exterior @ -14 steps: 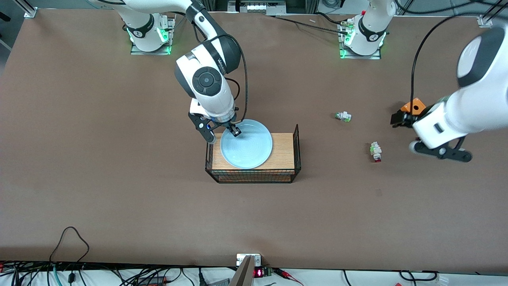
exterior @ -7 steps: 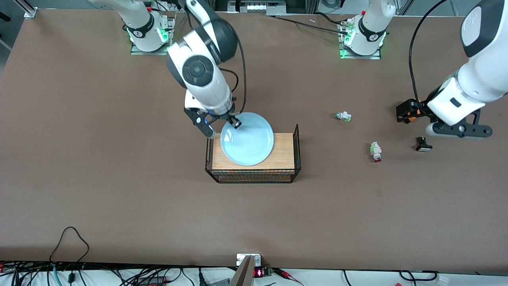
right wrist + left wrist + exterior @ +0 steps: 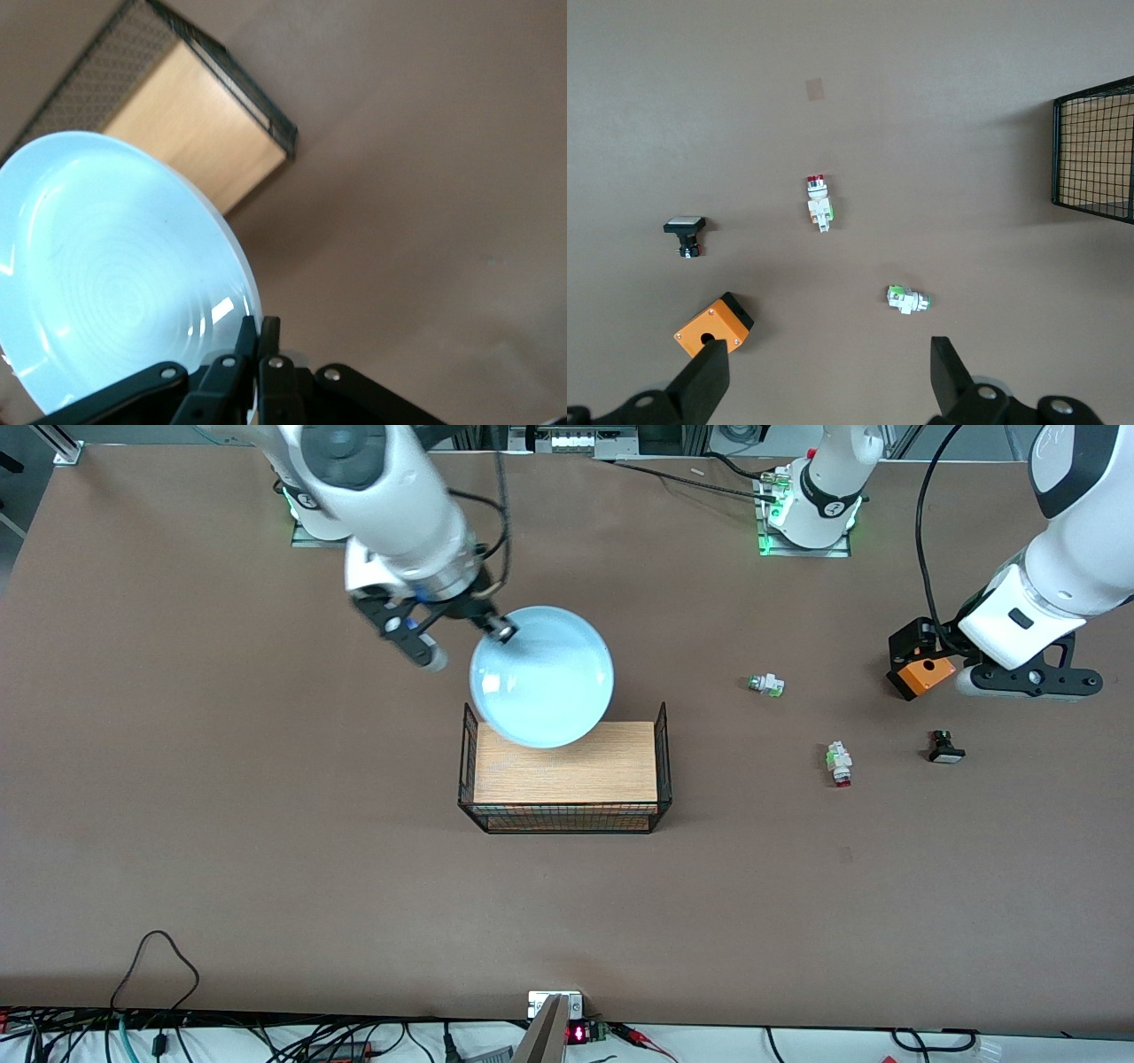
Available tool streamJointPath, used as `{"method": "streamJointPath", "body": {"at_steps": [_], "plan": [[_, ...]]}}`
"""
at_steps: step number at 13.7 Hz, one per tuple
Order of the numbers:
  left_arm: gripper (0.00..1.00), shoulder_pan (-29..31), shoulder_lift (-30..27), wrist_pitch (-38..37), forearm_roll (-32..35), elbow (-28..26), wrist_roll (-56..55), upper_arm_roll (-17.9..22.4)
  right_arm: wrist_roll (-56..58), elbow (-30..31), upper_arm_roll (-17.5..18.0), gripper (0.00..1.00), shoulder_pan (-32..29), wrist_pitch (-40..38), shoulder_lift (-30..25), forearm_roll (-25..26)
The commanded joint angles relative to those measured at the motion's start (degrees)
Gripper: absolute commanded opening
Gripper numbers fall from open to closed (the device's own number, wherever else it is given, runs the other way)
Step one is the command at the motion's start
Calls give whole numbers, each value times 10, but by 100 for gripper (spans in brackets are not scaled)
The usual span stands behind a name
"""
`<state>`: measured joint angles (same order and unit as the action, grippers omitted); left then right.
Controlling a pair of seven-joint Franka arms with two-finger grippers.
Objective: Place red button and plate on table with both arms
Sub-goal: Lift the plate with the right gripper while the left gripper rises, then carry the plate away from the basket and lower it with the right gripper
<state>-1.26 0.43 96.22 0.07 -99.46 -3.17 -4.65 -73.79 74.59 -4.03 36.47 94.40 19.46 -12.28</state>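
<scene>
Bare table (image 3: pixel 266 797) lies open toward the right arm's end. The wire tray (image 3: pixel 660 755) and three scattered switches crowd the left arm's end.

a robotics lab: bolted arm bases (image 3: pixel 819 500), cables (image 3: pixel 159 1036) along the table (image 3: pixel 221 824)

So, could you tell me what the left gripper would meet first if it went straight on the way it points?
Probably bare table. The open left gripper points down between the orange box and the green-ended switch, though its height is hard to judge.
</scene>
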Motion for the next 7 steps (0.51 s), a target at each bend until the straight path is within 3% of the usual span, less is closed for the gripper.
{"method": "streamJointPath", "body": {"at_steps": [1, 7], "plan": [[100, -9, -10, -2, -10, -4, 9, 3, 101, -10, 3, 0, -79, -15, -8, -11], [100, -11, 12, -10, -11, 30, 10, 3, 492, -9, 5, 0, -273, -93, -4, 3]]}}
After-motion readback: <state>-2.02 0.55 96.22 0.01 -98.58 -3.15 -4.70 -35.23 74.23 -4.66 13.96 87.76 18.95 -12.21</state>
